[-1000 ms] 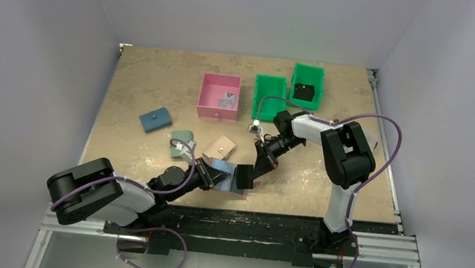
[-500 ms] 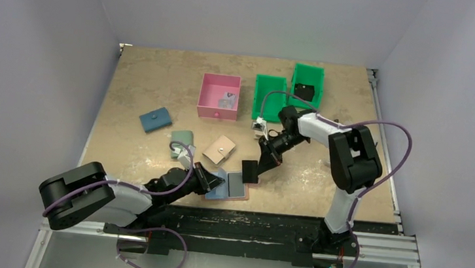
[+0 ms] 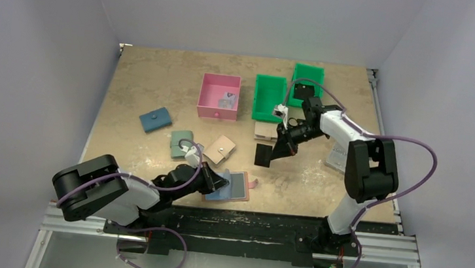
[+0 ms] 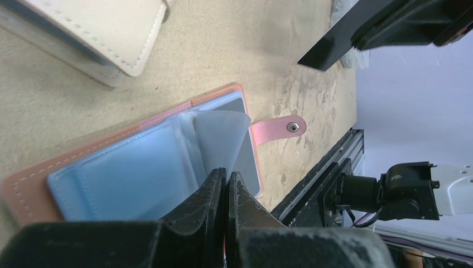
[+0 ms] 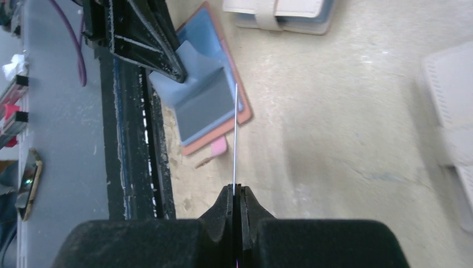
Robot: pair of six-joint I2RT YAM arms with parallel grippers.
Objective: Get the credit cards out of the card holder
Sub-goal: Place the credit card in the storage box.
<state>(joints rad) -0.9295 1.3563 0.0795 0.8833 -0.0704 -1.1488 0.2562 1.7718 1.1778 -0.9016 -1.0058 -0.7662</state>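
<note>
At 6 o'clock on the desk [image 3: 154, 80] the holder [image 3: 247, 192] lies open. The left hand [image 4: 226, 181] is pressed together on its blue flap [image 4: 220, 134], I think to pin the holder down and keep the pocket open. A grey card [image 3: 238, 185] is not yet out. At 1 o'clock from the holder, the right hand [image 5: 234, 192] pinches the black card [image 3: 263, 155] above the desk, probably to put it aside. Green bins [image 3: 268, 97] stand farther, at 12 o'clock.
</note>
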